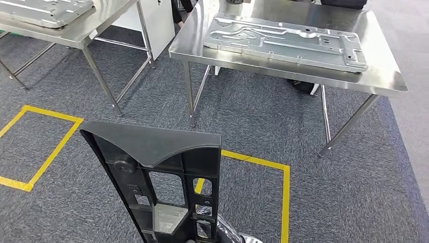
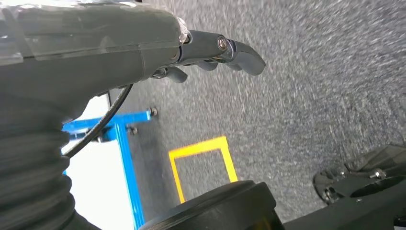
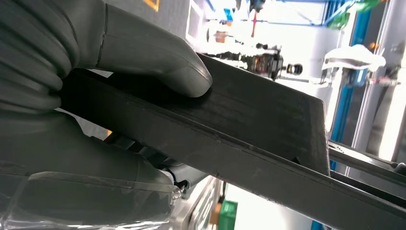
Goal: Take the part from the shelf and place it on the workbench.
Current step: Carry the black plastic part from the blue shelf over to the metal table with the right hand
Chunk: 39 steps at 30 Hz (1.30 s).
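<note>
Gripping black part (image 3: 249,124), right hand (image 3: 95,96); workbench (image 1: 377,61) ahead

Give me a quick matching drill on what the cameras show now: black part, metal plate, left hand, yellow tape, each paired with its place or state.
Things:
1. black part
2. metal plate
3. left hand
4. yellow tape

Places or states:
A. on the floor
B. lying on the steel table
C. gripped by the right hand
D. holding nothing, over the carpet

Pairs: 1-C, 2-B, 3-D, 4-A
</note>
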{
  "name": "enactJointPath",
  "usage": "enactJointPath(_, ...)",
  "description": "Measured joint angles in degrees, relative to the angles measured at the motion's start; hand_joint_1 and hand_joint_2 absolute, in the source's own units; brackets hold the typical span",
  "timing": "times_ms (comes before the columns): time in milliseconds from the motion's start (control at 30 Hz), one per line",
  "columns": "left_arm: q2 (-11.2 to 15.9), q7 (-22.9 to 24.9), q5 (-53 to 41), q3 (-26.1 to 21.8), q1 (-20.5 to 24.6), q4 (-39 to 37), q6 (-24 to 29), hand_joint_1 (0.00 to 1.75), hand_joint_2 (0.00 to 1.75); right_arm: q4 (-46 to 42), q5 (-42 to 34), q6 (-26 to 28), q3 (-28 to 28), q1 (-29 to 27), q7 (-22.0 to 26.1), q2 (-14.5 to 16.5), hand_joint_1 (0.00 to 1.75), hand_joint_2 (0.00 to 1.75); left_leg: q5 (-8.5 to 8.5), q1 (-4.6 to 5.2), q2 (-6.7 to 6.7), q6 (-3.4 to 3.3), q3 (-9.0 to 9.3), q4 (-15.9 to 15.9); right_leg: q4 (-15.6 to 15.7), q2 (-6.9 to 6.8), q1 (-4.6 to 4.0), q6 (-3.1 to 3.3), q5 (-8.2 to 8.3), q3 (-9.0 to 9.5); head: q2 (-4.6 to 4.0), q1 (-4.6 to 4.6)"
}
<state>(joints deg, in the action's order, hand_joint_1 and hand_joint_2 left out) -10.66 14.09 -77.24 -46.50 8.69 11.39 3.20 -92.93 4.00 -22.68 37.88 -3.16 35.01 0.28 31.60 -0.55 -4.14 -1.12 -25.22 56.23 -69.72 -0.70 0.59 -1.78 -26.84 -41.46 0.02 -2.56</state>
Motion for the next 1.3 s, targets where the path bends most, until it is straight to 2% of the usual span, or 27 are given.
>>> enactJointPath(67, 0.00, -0.09, -0.14, 0.15, -0.24, 0.00, 0.06, 0.00, 1.75, -0.42, 0.12, 0.07, -0.10, -0.08, -0.02, -0.01, 1.68, 1.75, 0.64, 0.23, -1.22, 0.39, 0.56, -0.01, 7.41, -2.61, -0.66, 0.95, 2.16, 4.15, 0.00, -0.01)
enactJointPath(100, 0.02, -0.13, -0.18, 0.23, -0.34, 0.00, 0.08, 0.00, 1.75, -0.59, 0.16, 0.13, -0.14, -0.11, -0.03, -0.01, 1.68, 1.75, 0.93, 0.37, -1.77, 0.64, 0.75, -0.04, 9.52, -3.55, -0.99, 1.41, 2.40, 5.24, 0.00, -0.01)
enactJointPath(133, 0.04, -0.15, -0.23, 0.30, -0.40, 0.00, 0.10, 0.00, 1.75, -0.71, 0.20, 0.19, -0.17, -0.17, -0.04, -0.01, 1.68, 1.75, 1.15, 0.48, -2.32, 0.91, 0.88, -0.16, 10.15, -3.89, -1.31, 1.79, 2.02, 5.49, 0.00, -0.01)
enactJointPath(200, 0.08, -0.16, -0.36, 0.46, -0.44, 0.02, 0.14, 0.00, 1.75, -0.93, 0.24, 0.28, -0.23, -0.34, -0.05, 0.01, 1.68, 1.75, 1.53, 0.69, -3.39, 1.42, 1.53, -0.65, 10.50, -2.51, -1.31, 2.27, 1.90, 5.48, 0.01, -0.01)
enactJointPath(233, 0.12, -0.18, -0.41, 0.57, -0.47, 0.03, 0.16, 0.00, 1.75, -1.06, 0.24, 0.31, -0.29, -0.43, -0.04, 0.01, 1.68, 1.75, 1.95, 0.67, -2.84, 1.72, 1.85, -0.53, 10.79, -1.77, -1.13, 2.46, 1.88, 5.68, 0.00, -0.02)
enactJointPath(300, 0.11, -0.27, -0.43, 0.74, -0.31, 0.07, 0.20, 0.00, 1.75, -1.29, 0.25, 0.39, -0.38, -0.49, -0.03, 0.04, 1.68, 1.75, 4.18, 0.52, -0.04, 2.26, 0.83, 2.90, 11.34, -0.45, -0.54, 2.82, 1.89, 6.17, 0.00, -0.03)
enactJointPath(333, 0.12, -0.35, -0.34, 0.78, -0.06, 0.07, 0.19, 0.00, 1.75, -1.34, 0.25, 0.41, -0.42, -0.52, -0.03, 0.05, 1.68, 1.75, 5.82, 0.42, 1.56, 2.44, -0.79, 6.50, 11.41, 0.12, -0.44, 2.98, 1.85, 6.29, 0.00, -0.03)
enactJointPath(400, 0.11, -0.45, -0.14, 0.79, 0.59, 0.07, 0.10, 0.00, 1.75, -1.34, 0.26, 0.43, -0.43, -0.57, -0.05, 0.09, 1.68, 1.75, 8.17, 0.40, 2.55, 2.63, -4.41, 13.80, 11.39, 1.47, -0.41, 3.19, 1.74, 6.47, 0.01, -0.04)
enactJointPath(433, 0.14, -0.48, -0.06, 0.79, 0.82, 0.07, 0.06, 0.00, 1.75, -1.34, 0.26, 0.43, -0.44, -0.61, -0.05, 0.09, 1.68, 1.75, 7.78, 0.40, 2.61, 2.65, -5.30, 15.30, 11.36, 2.29, -0.41, 3.20, 1.68, 6.61, 0.01, -0.04)
enactJointPath(467, 0.15, -0.48, -0.04, 0.79, 0.88, 0.07, 0.04, 0.00, 1.75, -1.34, 0.26, 0.43, -0.45, -0.63, -0.06, 0.09, 1.68, 1.75, 6.21, 0.38, 2.67, 2.59, -5.26, 14.59, 11.32, 3.18, -0.41, 3.16, 1.63, 6.77, 0.01, -0.04)
enactJointPath(500, 0.15, -0.48, -0.04, 0.79, 0.81, 0.07, 0.06, 0.00, 1.75, -1.34, 0.26, 0.43, -0.45, -0.64, -0.06, 0.09, 1.68, 1.75, 3.74, 0.32, 3.04, 2.47, -4.47, 11.94, 11.26, 4.09, -0.41, 3.08, 1.58, 6.94, 0.01, -0.04)
enactJointPath(567, 0.10, -0.53, -0.03, 0.79, 0.56, 0.05, 0.08, 0.00, 1.75, -1.34, 0.26, 0.43, -0.45, -0.62, -0.06, 0.09, 1.68, 1.75, -0.24, 0.09, 5.60, 2.11, -2.52, 5.54, 11.10, 5.69, -0.40, 2.73, 1.62, 6.98, 0.01, -0.03)
enactJointPath(633, -0.01, -0.61, 0.01, 0.79, 0.51, 0.02, 0.08, 0.00, 1.75, -1.36, 0.28, 0.43, -0.47, -0.63, -0.07, 0.10, 1.68, 1.75, -0.72, 0.00, 7.76, 1.66, -1.59, 1.88, 11.00, 6.94, -0.36, 1.97, 2.06, 6.33, 0.01, -0.02)
enactJointPath(700, -0.13, -0.65, -0.04, 0.82, 0.57, 0.01, 0.08, 0.00, 1.75, -1.39, 0.31, 0.43, -0.51, -0.74, -0.09, 0.09, 1.68, 1.75, -0.34, -0.07, 7.30, 1.03, -1.42, 0.65, 11.17, 7.97, -0.38, 1.06, 2.65, 5.70, 0.01, -0.03)
enactJointPath(733, -0.17, -0.66, -0.11, 0.85, 0.56, 0.01, 0.10, 0.00, 1.75, -1.43, 0.33, 0.45, -0.54, -0.82, -0.10, 0.07, 1.68, 1.75, -0.54, -0.17, 6.70, 0.64, -1.32, 0.43, 11.05, 7.51, -0.53, 0.71, 2.63, 5.49, 0.01, -0.01)
enactJointPath(800, -0.26, -0.68, -0.28, 0.91, 0.38, 0.02, 0.16, 0.00, 1.75, -1.50, 0.38, 0.50, -0.57, -0.84, -0.11, 0.02, 1.68, 1.75, -0.93, -0.40, 5.20, -0.12, -0.94, -0.11, 7.92, 4.69, -0.79, 0.17, 0.83, 3.97, 0.01, 0.03)
enactJointPath(833, -0.25, -0.66, -0.34, 0.92, 0.29, 0.02, 0.19, 0.00, 1.75, -1.52, 0.41, 0.51, -0.58, -0.86, -0.13, 0.01, 1.68, 1.75, -0.98, -0.23, 4.37, -0.32, -0.79, -0.15, 4.75, 2.86, -0.73, -0.01, -0.79, 2.47, 0.00, 0.05)
enactJointPath(867, -0.23, -0.61, -0.37, 0.92, 0.20, 0.02, 0.20, 0.00, 1.75, -1.52, 0.43, 0.52, -0.59, -0.87, -0.15, -0.01, 1.68, 1.75, -0.95, -0.09, 3.55, -0.46, -0.77, -0.15, 0.93, 1.78, -0.56, -0.16, -2.42, 0.62, 0.00, 0.06)
enactJointPath(900, -0.21, -0.50, -0.37, 0.92, 0.14, 0.02, 0.18, 0.00, 1.75, -1.51, 0.43, 0.52, -0.60, -0.89, -0.17, -0.01, 1.68, 1.75, -0.88, 0.04, 2.76, -0.48, -0.73, -0.13, -2.32, 1.29, -0.40, -0.25, -3.46, -0.99, 0.00, 0.07)
enactJointPath(933, -0.18, -0.35, -0.34, 0.92, 0.12, 0.02, 0.14, 0.00, 1.75, -1.51, 0.44, 0.50, -0.60, -0.92, -0.20, -0.02, 1.68, 1.75, -0.77, 0.13, 1.96, -0.47, -0.63, -0.12, -4.05, 1.00, -0.30, -0.25, -3.59, -1.87, 0.00, 0.07)
enactJointPath(967, -0.15, -0.17, -0.32, 0.92, 0.09, 0.02, 0.11, 0.00, 1.75, -1.51, 0.44, 0.48, -0.61, -0.93, -0.22, -0.02, 1.68, 1.75, -0.58, 0.21, 1.18, -0.45, -0.45, -0.12, -3.57, 0.77, -0.26, -0.16, -2.65, -1.63, 0.01, 0.07)
enactJointPath(1000, -0.13, -0.01, -0.28, 0.92, 0.04, 0.02, 0.09, 0.00, 1.75, -1.51, 0.44, 0.46, -0.61, -0.93, -0.23, -0.01, 1.68, 1.75, -0.35, 0.28, 0.44, -0.40, -0.15, -0.12, -0.87, 0.42, -0.29, 0.06, -0.89, -0.24, 0.01, 0.07)
enactJointPath(1067, -0.14, 0.27, -0.24, 0.92, -0.15, 0.02, 0.11, 0.00, 1.75, -1.51, 0.44, 0.36, -0.61, -0.87, -0.25, -0.01, 1.68, 1.75, 0.30, 0.53, -0.91, -0.14, 0.49, -0.14, 6.79, -1.86, -0.87, 0.94, 2.07, 3.79, 0.00, 0.07)
enactJointPath(1133, -0.11, 0.42, -0.22, 0.92, -0.34, 0.02, 0.16, 0.00, 1.75, -1.52, 0.45, 0.19, -0.62, -0.82, -0.28, 0.04, 1.68, 1.75, 0.84, 0.78, -1.91, 0.32, 0.82, -0.27, 10.51, -3.62, -1.47, 1.85, 2.46, 5.75, 0.00, 0.07)
enactJointPath(1200, -0.07, 0.19, -0.26, 0.92, -0.39, 0.02, 0.16, 0.00, 1.75, -1.56, 0.74, 0.21, -0.66, -0.86, -0.33, 0.10, 1.68, 1.75, 1.15, 0.94, -2.79, 0.82, 1.21, -0.61, 10.77, -2.97, -1.53, 2.35, 2.16, 5.83, 0.01, 0.06)
enactJointPath(1233, 0.02, -0.18, -0.28, 0.92, -0.44, 0.03, 0.10, 0.00, 1.75, -1.60, 1.04, 0.37, -0.68, -0.92, -0.36, 0.13, 1.68, 1.75, 1.47, 0.94, -2.56, 1.10, 1.49, -0.56, 11.04, -2.49, -1.41, 2.52, 2.14, 5.94, 0.01, 0.06)
enactJointPath(1300, 0.20, -1.26, -0.18, 0.92, -0.42, 0.05, -0.02, 0.00, 1.75, -1.70, 1.60, 0.75, -0.72, -0.93, -0.44, 0.22, 1.68, 1.75, 3.29, 0.86, -0.36, 1.62, 0.68, 1.96, 11.62, -1.75, -1.00, 2.93, 2.18, 6.25, 0.01, 0.05)
